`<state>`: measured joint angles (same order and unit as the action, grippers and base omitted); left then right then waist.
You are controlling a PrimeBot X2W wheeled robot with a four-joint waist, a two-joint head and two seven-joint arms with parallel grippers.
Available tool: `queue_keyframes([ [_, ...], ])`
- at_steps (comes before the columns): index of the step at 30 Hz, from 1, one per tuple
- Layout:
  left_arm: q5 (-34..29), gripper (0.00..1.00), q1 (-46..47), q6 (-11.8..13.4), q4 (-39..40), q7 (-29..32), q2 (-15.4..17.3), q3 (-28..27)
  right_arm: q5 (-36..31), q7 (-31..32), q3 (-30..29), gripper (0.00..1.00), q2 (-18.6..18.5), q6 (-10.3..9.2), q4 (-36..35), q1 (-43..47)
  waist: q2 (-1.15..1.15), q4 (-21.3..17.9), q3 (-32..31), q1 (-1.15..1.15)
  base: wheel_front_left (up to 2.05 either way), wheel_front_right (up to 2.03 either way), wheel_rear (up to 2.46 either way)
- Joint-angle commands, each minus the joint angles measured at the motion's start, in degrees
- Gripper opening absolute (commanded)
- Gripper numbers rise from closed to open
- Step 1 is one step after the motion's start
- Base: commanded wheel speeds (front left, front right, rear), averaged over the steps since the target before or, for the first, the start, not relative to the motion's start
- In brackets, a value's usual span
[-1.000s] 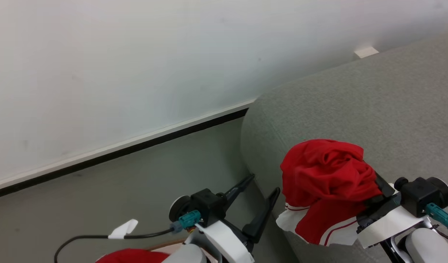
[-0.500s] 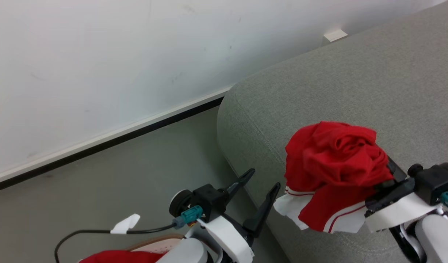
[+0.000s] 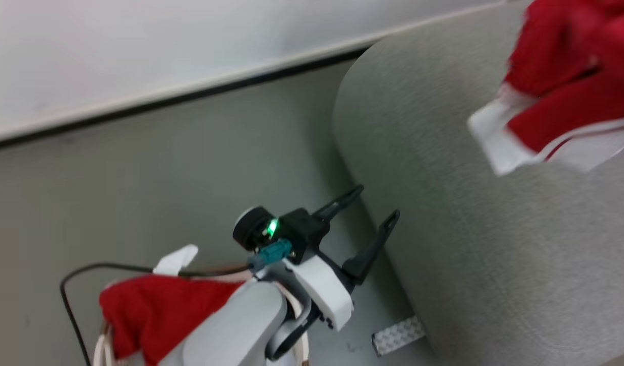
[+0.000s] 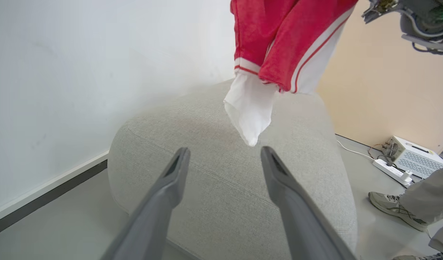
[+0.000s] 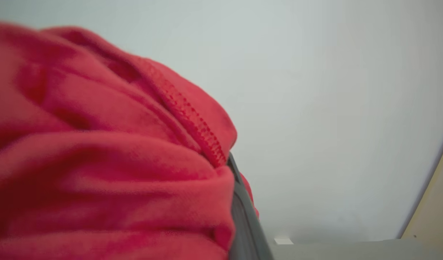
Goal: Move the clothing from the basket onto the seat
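White wall [image 3: 139, 46], black skirting, grey floor [image 3: 139, 168]. Grey seat [image 3: 469, 244] fills right side of head view. Red garment [image 3: 571, 76] with white trim hangs over seat near its left end, blurred; contact with cushion unclear. Right gripper [image 5: 239, 213] clamped on garment, cloth bunched over fingers, one dark finger showing. Left gripper [image 3: 378, 203] low beside seat's side, fingers apart, holding nothing. Basket [image 3: 99, 351] on floor under left arm, more red clothing [image 3: 154, 310] inside. Person's shoe [image 4: 387, 204] beyond seat.
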<state>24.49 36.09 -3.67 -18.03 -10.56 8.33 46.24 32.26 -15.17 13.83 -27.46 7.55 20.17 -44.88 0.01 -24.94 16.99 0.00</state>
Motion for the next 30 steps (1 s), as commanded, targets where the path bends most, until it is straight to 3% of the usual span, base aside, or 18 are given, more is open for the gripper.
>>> queue_keyframes([
  [1,-1.2,1.00,1.4,0.0,0.5,0.5,0.9,-0.3,-0.8,0.0,-1.4,0.00,-1.3,-0.12,0.7,-1.9,-0.01,5.8,7.6,0.00,0.00,0.00,0.00],
  [6,-2.0,1.00,4.1,0.6,2.1,1.5,1.7,-0.5,-3.1,0.0,-7.7,0.00,-4.6,-0.12,4.1,-7.4,-0.01,9.6,13.7,0.00,0.00,0.00,0.00],
  [11,-2.8,1.00,5.9,1.0,2.8,1.3,1.6,-0.5,-7.1,0.0,-11.3,0.00,-7.5,-0.13,12.1,-10.2,-0.01,12.7,16.7,0.00,0.00,0.00,0.00],
  [15,-2.8,1.00,6.3,1.0,2.6,0.7,1.1,-0.3,-9.5,0.9,-9.7,0.00,-9.0,-0.13,22.4,-11.5,-0.01,14.1,17.3,0.00,0.00,0.00,0.00],
  [20,-2.2,1.00,6.2,0.9,1.6,-0.1,0.8,-0.1,-9.6,9.3,-3.6,0.00,-9.8,-0.13,33.6,-13.0,-0.01,14.9,17.0,0.00,0.00,0.00,0.00],
  [25,-1.6,1.00,6.0,1.0,0.6,-0.6,0.7,-0.1,-7.2,13.4,0.5,0.23,-9.9,-0.13,38.5,-13.2,-0.01,15.1,16.0,0.00,0.00,0.00,0.00],
  [27,-1.2,1.00,5.7,1.0,0.2,-0.9,0.8,-0.3,-6.2,13.9,2.0,0.54,-9.6,-0.13,39.4,-13.1,-0.01,14.9,15.4,0.00,0.00,0.00,0.00],
  [28,-1.0,1.00,5.5,1.1,-0.1,-1.1,0.8,-0.3,-5.9,13.9,2.8,1.00,-9.8,-0.13,39.7,-13.2,-0.01,14.8,15.0,0.00,0.00,0.00,0.00],
  [30,-0.7,1.00,4.9,1.2,-0.6,-1.4,0.9,-0.3,-5.6,13.3,4.9,1.00,-9.6,-0.13,39.6,-13.1,-0.01,14.4,13.6,0.00,0.00,0.00,0.00],
])
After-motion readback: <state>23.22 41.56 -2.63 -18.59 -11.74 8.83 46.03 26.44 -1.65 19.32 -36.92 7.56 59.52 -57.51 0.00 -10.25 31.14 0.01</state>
